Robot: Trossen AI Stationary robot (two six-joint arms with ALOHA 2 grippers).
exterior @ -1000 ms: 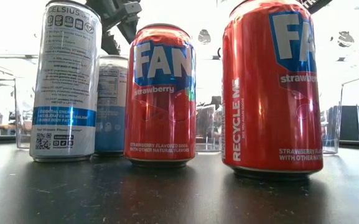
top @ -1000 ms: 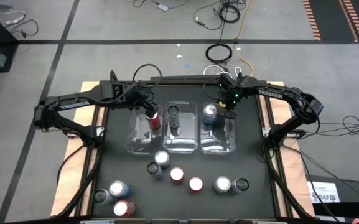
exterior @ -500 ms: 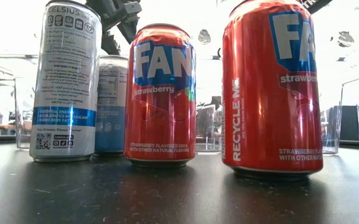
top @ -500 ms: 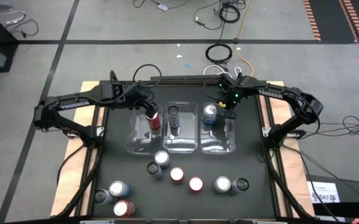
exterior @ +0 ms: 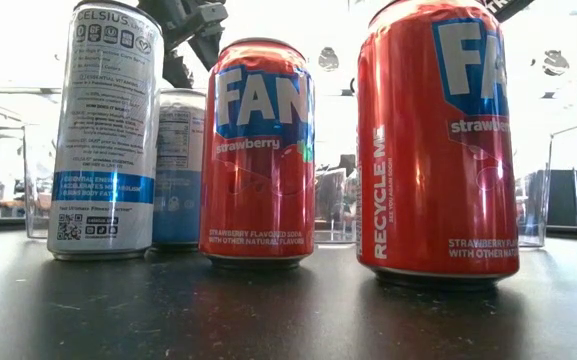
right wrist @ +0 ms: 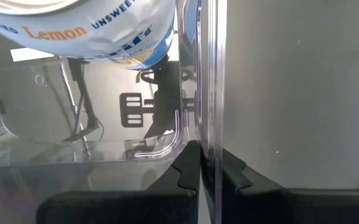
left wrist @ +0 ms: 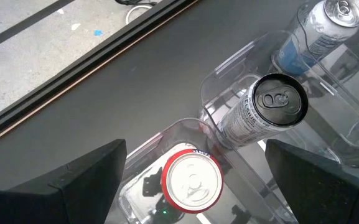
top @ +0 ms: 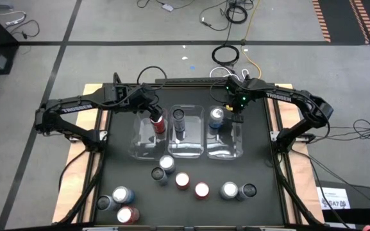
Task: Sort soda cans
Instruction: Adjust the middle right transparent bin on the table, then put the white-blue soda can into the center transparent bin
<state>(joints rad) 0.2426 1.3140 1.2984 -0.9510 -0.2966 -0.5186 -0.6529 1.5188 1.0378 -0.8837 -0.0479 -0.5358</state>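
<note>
No movement since before: three bins (top: 188, 146), one can (top: 158, 124) apiece.

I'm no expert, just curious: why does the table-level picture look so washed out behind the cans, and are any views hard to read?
Low view: the room behind is blown out white, backlighting the red Fanta cans. Right wrist view: the clear bin wall mirrors and distorts. High view: evenly lit, cans tiny.

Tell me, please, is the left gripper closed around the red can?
No, the left gripper stands open above the red can in the bin.
</note>
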